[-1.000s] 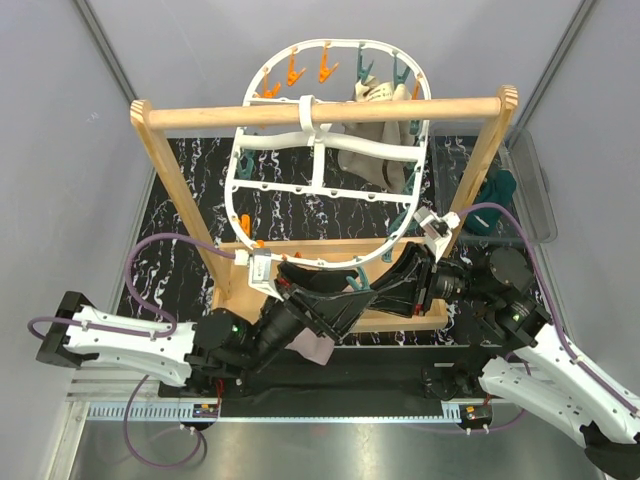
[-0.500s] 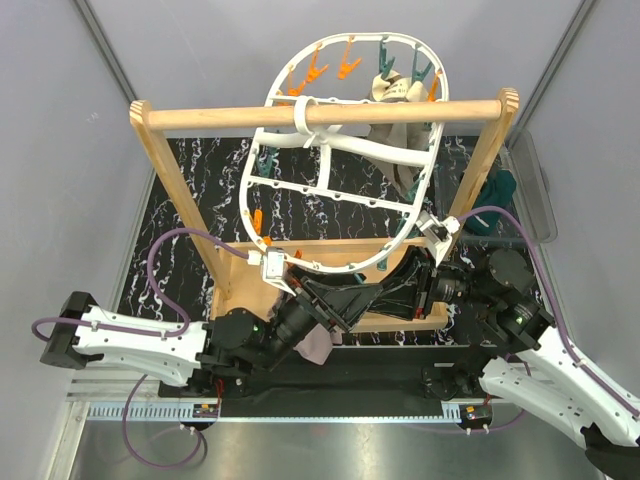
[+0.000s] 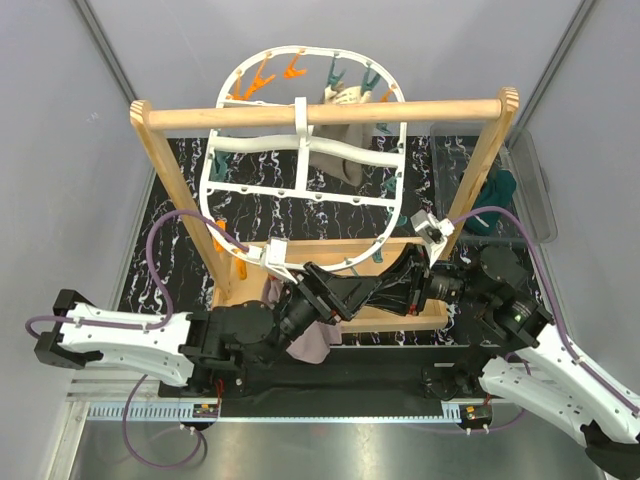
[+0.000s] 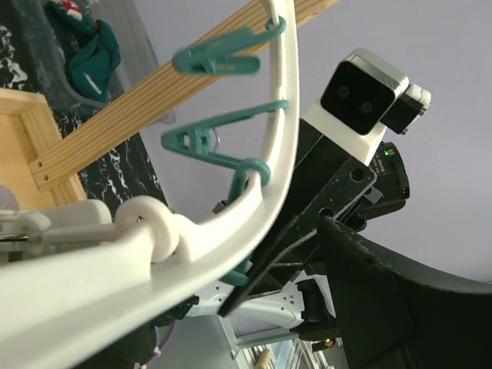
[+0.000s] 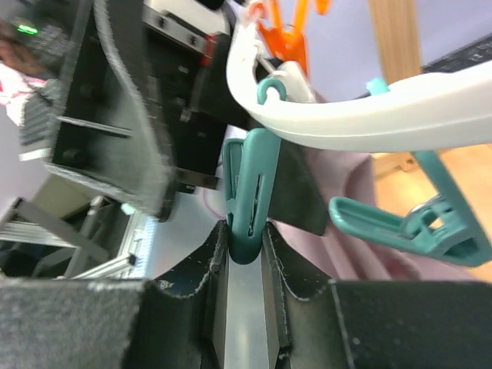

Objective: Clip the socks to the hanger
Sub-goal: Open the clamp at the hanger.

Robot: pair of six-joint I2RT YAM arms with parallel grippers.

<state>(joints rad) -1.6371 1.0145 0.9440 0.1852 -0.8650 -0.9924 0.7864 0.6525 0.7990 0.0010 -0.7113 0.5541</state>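
The white hanger [image 3: 212, 165] hangs from the wooden rail, with orange and teal clothespins round its rim [image 4: 280, 115] [image 5: 369, 115]. My right gripper [image 5: 247, 254] [image 3: 388, 284] is shut on a teal clothespin [image 5: 247, 184] that hangs from the near rim. My left gripper [image 4: 254, 307] [image 3: 322, 290] stands open beside it. The hanger rim crosses in front of its jaws, and only one dark finger [image 4: 384, 300] shows. A pink sock [image 3: 310, 342] [image 5: 350, 177] lies behind the held clothespin, below the near rim. Teal socks [image 3: 495, 190] [image 4: 92, 58] lie at the right.
A wooden rail [image 3: 400, 110] on two posts spans the scene, with a wooden base frame [image 3: 395, 318] under the grippers. A grey-beige cloth [image 3: 340, 150] hangs at the hanger's far side. A clear bin [image 3: 535, 200] holds the teal socks. Purple cables loop near both arms.
The hanger swung right, then back left, and now sits turned left. My left gripper shifted slightly and its jaws narrowed a little. The right gripper kept its hold on the clothespin.
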